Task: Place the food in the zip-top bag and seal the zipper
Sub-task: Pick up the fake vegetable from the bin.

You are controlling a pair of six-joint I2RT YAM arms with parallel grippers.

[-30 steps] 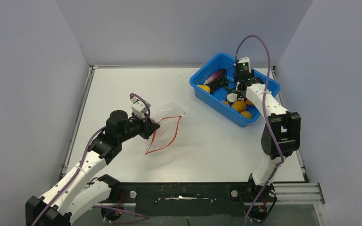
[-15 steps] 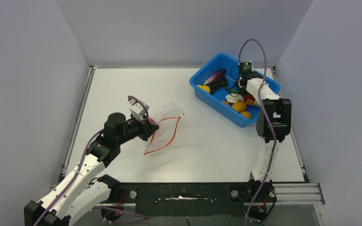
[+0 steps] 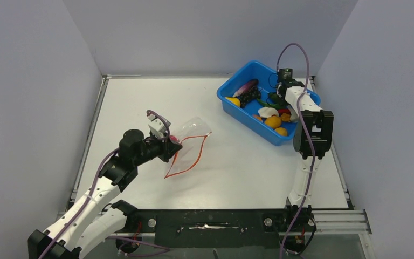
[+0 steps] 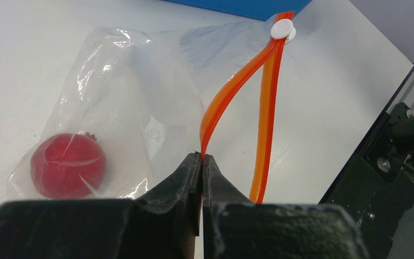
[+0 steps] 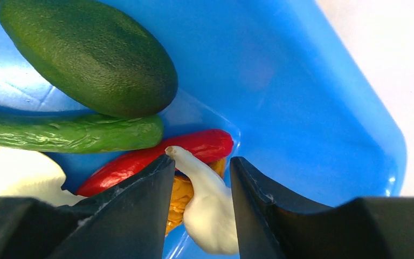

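Task is at an early stage, approx. one item done. The zip-top bag [image 3: 190,144] lies on the table [image 3: 140,102] in front of the left arm w/ its mouth open: the two halves of the zipper [image 4: 232,94] stand apart and join only at the two ends, with the white slider at the far one. Inside, near the closed bottom, sits one red ball [image 4: 68,164]; I see nothing else in the bag. The left gripper [image 4: 201,159] is pressed together and pinches the upper half of the zipper, holding the mouth up & open. The other food lies in the blue tub [image 3: 246,124] at the far right, well apart from the bag: purple eggplant [image 3: 246,87], dark grapes [image 3: 252,96], orange pieces [image 3: 273,122], a dark green avocado-like piece [image 5: 89,54], a long green one [image 5: 70,134], a red chili [image 5: 194,147] and a white garlic-like piece [image 5: 210,213]. The right gripper [image 5: 201,162] is down in the tub, jaws partly spread, one on each side of the white piece; whether they press it I cannot tell, and it is not lifted. Left to do, in my judgement: carry these pieces to the bag one by one, then close the zipper along the whole mouth, i.e. most of the work.
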